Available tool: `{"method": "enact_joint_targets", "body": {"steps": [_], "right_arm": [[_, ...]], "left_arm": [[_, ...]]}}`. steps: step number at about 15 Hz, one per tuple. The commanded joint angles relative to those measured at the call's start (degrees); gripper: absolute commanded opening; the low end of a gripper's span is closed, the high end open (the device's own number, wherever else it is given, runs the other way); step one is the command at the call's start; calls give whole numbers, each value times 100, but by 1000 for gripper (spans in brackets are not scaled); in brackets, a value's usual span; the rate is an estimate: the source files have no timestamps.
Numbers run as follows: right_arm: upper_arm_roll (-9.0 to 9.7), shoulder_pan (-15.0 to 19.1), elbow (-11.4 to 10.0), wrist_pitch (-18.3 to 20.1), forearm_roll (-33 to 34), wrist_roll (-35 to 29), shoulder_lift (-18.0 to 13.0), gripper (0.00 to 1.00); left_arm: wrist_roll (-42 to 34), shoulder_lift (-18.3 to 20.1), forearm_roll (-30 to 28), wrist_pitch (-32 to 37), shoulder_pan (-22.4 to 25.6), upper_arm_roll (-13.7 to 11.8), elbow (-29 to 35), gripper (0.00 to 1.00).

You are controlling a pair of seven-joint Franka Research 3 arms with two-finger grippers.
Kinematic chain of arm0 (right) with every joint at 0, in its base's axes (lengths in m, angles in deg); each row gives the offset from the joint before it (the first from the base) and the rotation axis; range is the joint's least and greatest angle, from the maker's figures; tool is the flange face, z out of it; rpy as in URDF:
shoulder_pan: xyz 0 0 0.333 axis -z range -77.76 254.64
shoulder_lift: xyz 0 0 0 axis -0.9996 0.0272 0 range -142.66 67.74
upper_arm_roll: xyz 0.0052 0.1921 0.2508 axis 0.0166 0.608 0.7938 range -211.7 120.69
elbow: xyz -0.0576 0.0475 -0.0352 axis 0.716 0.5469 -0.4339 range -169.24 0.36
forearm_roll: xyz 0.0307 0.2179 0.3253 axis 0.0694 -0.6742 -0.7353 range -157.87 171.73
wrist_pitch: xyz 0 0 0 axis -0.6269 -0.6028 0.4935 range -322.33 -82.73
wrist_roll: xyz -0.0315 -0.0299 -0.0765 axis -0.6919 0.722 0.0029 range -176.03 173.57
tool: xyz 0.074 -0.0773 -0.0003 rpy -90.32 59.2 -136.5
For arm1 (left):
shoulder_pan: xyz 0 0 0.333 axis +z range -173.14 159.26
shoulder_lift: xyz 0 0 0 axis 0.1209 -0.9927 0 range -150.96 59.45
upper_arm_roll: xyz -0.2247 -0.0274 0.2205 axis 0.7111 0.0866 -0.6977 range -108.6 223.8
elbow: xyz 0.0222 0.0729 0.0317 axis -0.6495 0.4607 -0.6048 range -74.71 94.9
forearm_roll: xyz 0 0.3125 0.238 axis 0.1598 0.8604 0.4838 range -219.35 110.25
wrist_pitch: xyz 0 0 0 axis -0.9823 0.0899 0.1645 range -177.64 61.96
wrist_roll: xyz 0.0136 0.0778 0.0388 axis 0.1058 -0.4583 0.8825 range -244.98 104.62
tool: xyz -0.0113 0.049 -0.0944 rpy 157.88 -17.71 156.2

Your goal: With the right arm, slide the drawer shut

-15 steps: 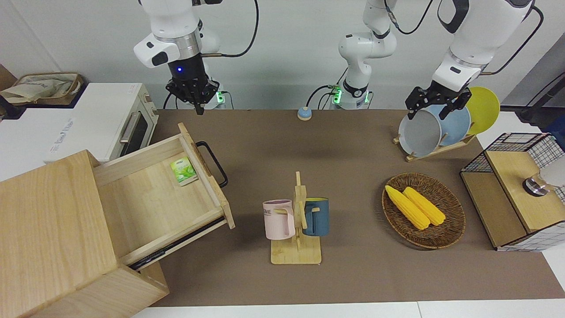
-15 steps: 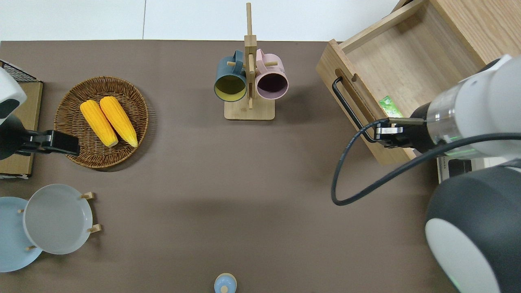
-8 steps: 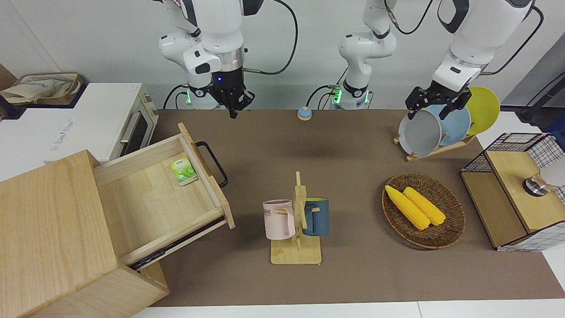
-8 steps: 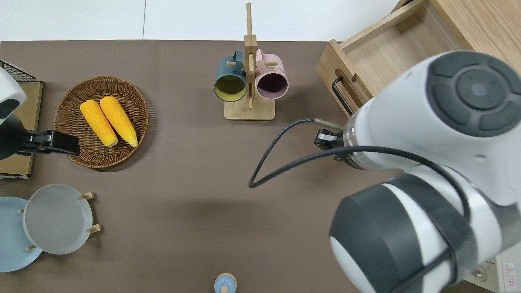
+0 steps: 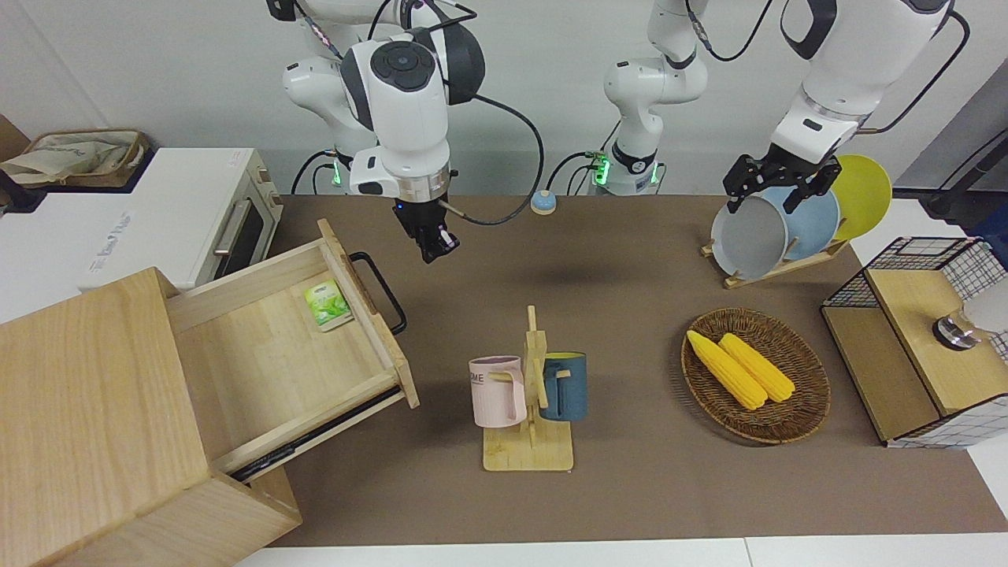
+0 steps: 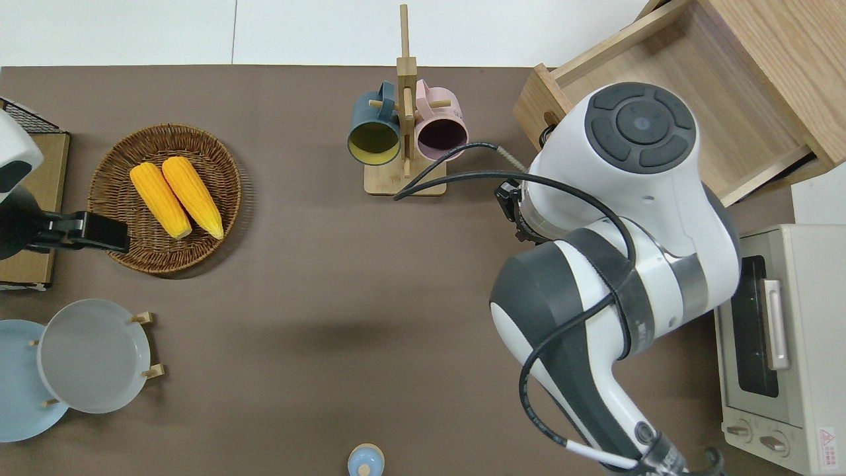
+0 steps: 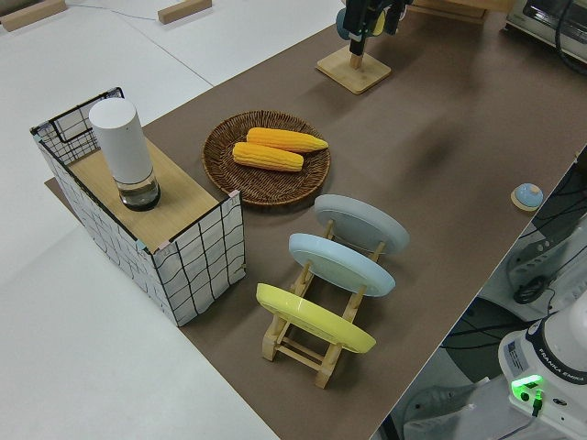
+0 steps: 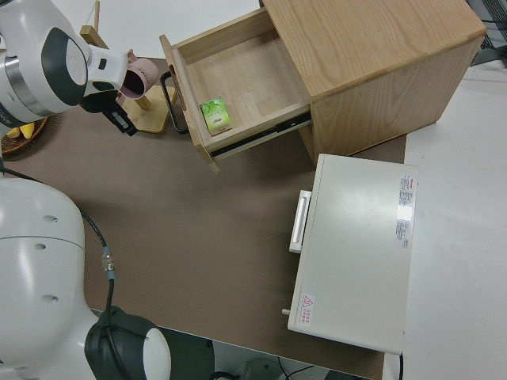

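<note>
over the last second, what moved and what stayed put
The right gripper swung away from the drawer, moving from above its corner nearest the robots out over the bare table in front of the handle, and came lower. It took hold of nothing. The drawer is still open with the green packet inside. The left arm is parked, and the mugs, corn and plates did not move.

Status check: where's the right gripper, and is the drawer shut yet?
Right gripper in the air over bare table, off the handle, holding nothing. Left arm parked. Drawer wide open, green packet inside. Nothing blocking the drawer front.
</note>
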Motion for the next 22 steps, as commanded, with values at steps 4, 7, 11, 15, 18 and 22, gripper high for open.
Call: {"method": "enact_joint_targets", "body": {"steps": [4, 7, 11, 15, 18, 22], "right_arm": [[-26, 204, -51, -336, 49, -587, 208, 0], [-35, 248, -51, -502, 93, -570, 296, 0], [-35, 467, -42, -609, 111, -509, 410, 0], [-26, 626, 124, -626, 111, -202, 586, 0], [-26, 767, 230, -740, 102, -192, 622, 0], [-8, 1013, 388, -732, 102, 18, 700, 0]], "left_arm": [[-55, -65, 98, 113, 22, 37, -140, 993], [-55, -65, 98, 113, 22, 37, -149, 993], [-55, -65, 98, 113, 22, 37, -140, 993], [-55, -65, 98, 113, 22, 37, -149, 993], [-55, -65, 98, 113, 22, 37, -149, 993], [-55, -65, 98, 113, 22, 37, -149, 993]]}}
